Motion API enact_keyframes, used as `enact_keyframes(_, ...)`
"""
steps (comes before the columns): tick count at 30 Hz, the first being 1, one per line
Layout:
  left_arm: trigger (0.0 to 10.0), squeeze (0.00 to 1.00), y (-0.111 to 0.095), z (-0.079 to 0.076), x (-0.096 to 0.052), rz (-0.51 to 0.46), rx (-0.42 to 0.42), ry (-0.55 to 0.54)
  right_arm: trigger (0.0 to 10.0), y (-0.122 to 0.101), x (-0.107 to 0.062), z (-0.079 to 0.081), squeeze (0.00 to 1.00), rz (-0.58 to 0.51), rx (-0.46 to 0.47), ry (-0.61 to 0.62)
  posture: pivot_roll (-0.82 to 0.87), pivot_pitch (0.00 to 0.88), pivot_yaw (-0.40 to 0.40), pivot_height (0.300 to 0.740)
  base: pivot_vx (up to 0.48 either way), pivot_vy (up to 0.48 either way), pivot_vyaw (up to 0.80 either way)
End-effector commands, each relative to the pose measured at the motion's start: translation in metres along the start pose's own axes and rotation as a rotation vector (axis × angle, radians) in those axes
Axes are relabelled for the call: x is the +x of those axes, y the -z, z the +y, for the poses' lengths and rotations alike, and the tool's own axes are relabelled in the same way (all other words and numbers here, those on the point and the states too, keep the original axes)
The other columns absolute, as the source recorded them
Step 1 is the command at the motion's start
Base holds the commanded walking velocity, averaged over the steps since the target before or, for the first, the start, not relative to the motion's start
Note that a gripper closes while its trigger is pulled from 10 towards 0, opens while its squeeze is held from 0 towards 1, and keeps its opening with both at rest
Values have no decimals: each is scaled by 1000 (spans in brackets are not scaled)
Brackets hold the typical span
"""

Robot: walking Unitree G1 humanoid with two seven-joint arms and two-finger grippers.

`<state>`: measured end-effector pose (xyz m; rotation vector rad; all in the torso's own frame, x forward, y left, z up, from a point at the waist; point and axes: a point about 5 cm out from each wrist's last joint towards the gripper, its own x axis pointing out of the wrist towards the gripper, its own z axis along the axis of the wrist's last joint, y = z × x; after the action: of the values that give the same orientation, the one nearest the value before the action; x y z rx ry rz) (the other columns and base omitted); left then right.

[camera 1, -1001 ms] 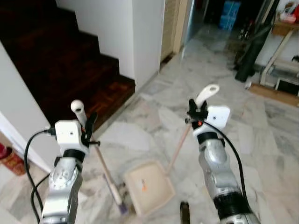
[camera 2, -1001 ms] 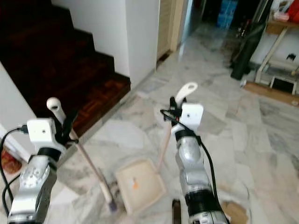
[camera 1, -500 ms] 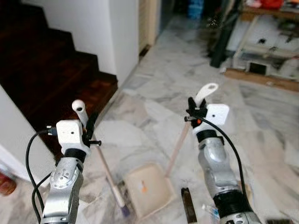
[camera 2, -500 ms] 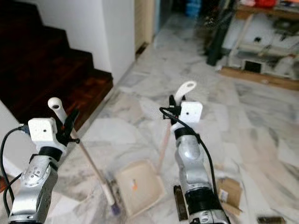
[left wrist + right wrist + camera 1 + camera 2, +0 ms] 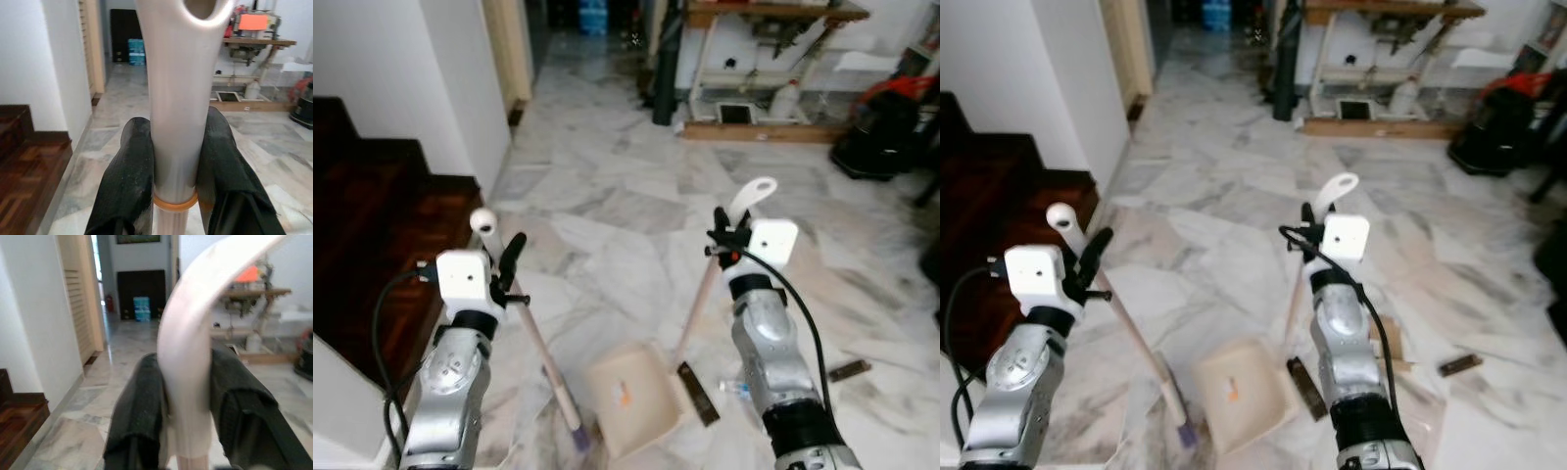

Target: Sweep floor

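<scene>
Two tools clamped: left tool (image 5: 176,161) on broom (image 5: 533,333), right tool (image 5: 188,406) on dustpan (image 5: 631,397) handle; no legible text.

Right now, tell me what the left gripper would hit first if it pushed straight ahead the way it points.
Left gripper, shut on the broom handle, points across open marble floor; the way looks free as far as the dark doorway, though depth is unclear.

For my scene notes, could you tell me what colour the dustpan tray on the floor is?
The dustpan tray is pale cream with a small orange mark inside, clearest in the left eye view.
</scene>
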<state>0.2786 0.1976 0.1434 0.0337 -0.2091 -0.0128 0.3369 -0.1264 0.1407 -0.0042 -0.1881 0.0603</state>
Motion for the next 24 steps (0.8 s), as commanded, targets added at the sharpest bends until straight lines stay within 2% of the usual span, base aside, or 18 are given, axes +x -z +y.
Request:
enact_keyframes(1,10000,0,-10,-5,3,-50,16,24,10000,-11,3,-7,0,-52,22,31,-1,40,4,740,0,0,-781)
enact_keyframes(24,10000,0,-10,-6,5,-41,9,33,10000,-13,6,-16,0,-63,0,77,4,50,5,740,0,0,-781)
